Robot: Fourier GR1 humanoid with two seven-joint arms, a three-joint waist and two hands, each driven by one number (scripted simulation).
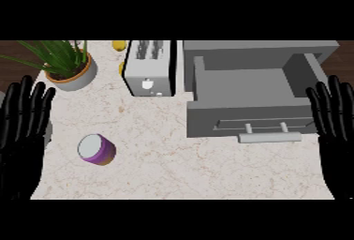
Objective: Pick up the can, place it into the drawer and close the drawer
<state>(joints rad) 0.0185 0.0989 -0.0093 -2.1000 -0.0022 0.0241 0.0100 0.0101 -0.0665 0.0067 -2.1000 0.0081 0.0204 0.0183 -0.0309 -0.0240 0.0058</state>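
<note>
A purple can [97, 149] with a pale lid stands upright on the marble counter, left of the middle. The grey drawer [249, 119] is pulled open at the right, its inside bare and its bar handle [269, 137] facing me. My left hand [23, 126] rests open at the left edge, fingers up, well left of the can. At the right edge my right hand [336, 126] rests open the same way, beside the drawer's front corner. Neither hand touches anything.
A potted green plant [68, 65] stands at the back left. A silver toaster [149, 68] sits at the back middle, just left of the drawer unit. Something yellow [120, 45] shows behind the toaster.
</note>
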